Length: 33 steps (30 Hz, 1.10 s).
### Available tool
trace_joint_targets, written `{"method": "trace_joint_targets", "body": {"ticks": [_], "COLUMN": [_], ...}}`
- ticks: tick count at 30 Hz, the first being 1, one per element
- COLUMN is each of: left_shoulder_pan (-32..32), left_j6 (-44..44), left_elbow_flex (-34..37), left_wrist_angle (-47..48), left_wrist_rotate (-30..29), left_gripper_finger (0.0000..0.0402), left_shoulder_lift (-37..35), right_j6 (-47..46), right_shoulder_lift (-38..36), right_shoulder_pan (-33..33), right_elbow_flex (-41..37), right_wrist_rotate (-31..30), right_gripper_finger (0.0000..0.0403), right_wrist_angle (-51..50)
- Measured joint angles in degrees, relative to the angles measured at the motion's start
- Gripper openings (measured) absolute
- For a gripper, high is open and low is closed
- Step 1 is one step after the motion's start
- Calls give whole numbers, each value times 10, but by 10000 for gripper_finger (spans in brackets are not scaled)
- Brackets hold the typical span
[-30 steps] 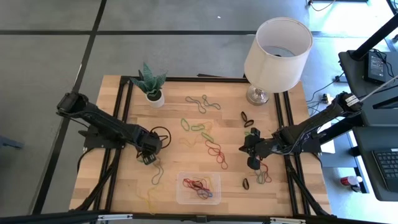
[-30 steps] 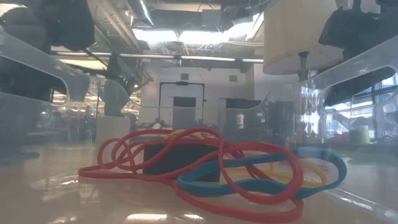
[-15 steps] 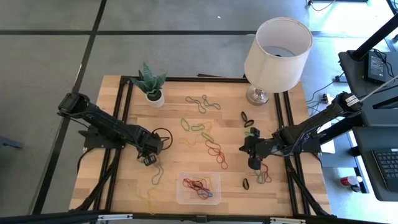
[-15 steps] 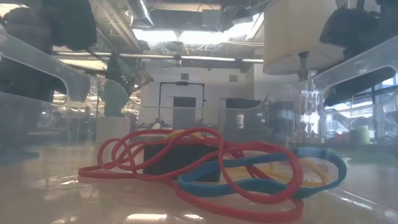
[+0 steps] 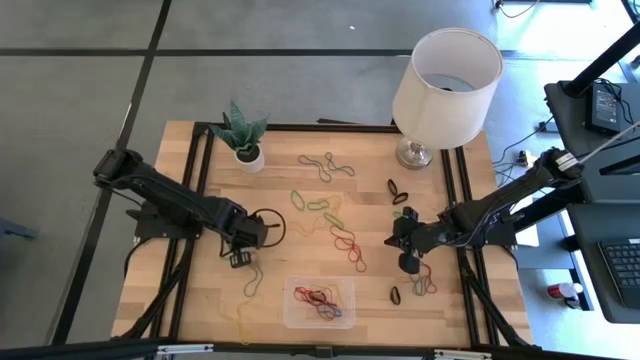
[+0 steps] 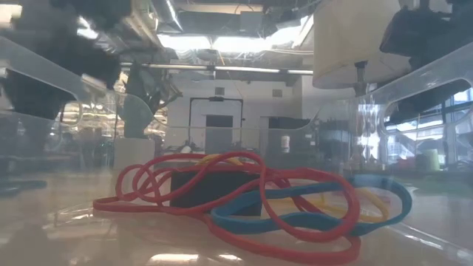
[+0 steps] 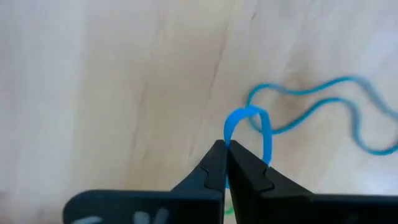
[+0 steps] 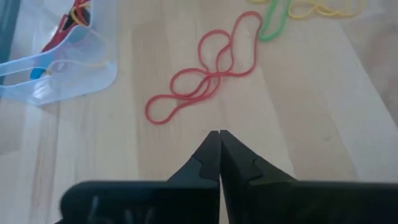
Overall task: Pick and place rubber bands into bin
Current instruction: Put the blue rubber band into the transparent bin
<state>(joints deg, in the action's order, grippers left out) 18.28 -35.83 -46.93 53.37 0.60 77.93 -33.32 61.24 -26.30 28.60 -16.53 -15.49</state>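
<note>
- The left gripper (image 7: 225, 149) sits low over the pale wooden table (image 5: 200, 300), left of centre, its dark fingers pinched together on a thin blue rubber band (image 7: 249, 124); the band arches up out of the fingertips in a small loop, and another blue band lies in floppy curves on the wood.
- The right gripper (image 8: 219, 135) is on the right side of the table, its fingers pressed tight together with nothing between them, the tips hovering over bare wood.
- Just ahead of the right gripper's tips lies a red rubber band (image 8: 205, 74), a slack, twisted chain of loops flat on the grain; past it are a green band (image 8: 273, 15) and yellow bands (image 8: 317, 7).
- The bin (image 5: 292, 300), a shallow clear plastic tray with rounded corners, stands near the table's front edge, between the two arms.
- Inside it is a tangle of red bands (image 6: 222, 185) with a blue band (image 6: 310, 214) and a little yellow, heaped on the glossy floor.
- More loose bands are scattered across the middle of the table.
- A lamp (image 5: 446, 75) with a smooth white drum shade and a small potted plant (image 5: 242, 135) with spiky leaves stand along the far edge.
</note>
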Motion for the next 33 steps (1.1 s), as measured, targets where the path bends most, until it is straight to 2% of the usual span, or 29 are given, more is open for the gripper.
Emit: {"method": "trace_joint_targets", "body": {"ticks": [5, 10, 19, 25, 29, 33], "left_shoulder_pan": [10, 29, 70, 104, 126, 142], "left_j6": [-26, -56, -63, -65, -66, -77], "left_elbow_flex": [-105, -227, -517, -709, -802, -858], "left_wrist_angle": [78, 127, 250, 287, 288, 288], "left_wrist_rotate": [-73, -127, -146, -147, -146, -143], "left_gripper_finger": [2, 2, 2, 3, 3, 3], "left_shoulder_lift": [1, 44, 249, 378, 450, 511], "right_j6": [58, 121, 177, 189, 189, 199], "right_shoulder_lift": [-10, -14, -14, -14, -14, -14], "right_shoulder_pan": [17, 49, 77, 77, 77, 77], "right_elbow_flex": [0, 0, 0, 0, 0, 0], "right_wrist_rotate": [8, 58, 95, 98, 108, 109], "right_gripper_finger": [1, 0, 0, 0, 0, 0], "right_wrist_angle": [-1, -1, -10, -59, -88, -96]}}
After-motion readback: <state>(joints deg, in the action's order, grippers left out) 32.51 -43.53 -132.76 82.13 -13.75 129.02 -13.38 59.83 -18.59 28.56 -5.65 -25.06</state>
